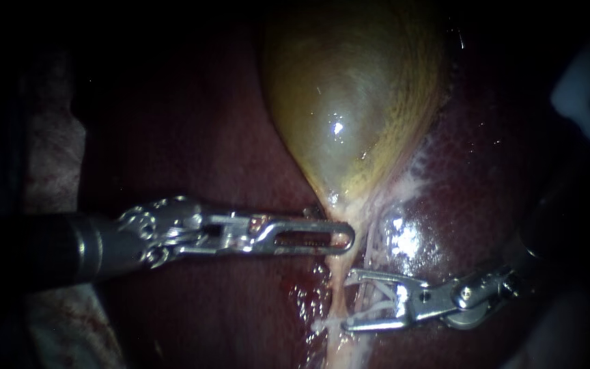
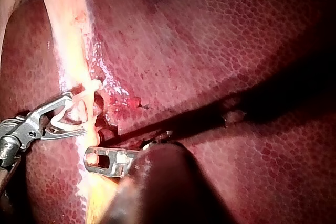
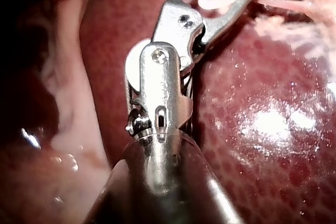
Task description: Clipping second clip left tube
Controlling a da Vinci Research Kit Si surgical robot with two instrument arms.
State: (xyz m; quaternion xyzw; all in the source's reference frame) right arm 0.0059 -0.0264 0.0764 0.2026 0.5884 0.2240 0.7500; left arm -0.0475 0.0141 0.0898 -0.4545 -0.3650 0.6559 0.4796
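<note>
Right instrument (image 1: 347, 301), jaws wide, holds a white clip (image 1: 397, 295) at the tube's (image 1: 337, 287) right; short reach risks partial closure.

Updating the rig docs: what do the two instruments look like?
Left instrument: dark, glossy round shaft, a bright metal wrist of small links, and a long, flat, round-ended tool with a slot down it. Right instrument: dark shaft too, a silver wrist with a round pivot screw and a slotted clevis, and a tool of two thin open-frame metal arms.
</note>
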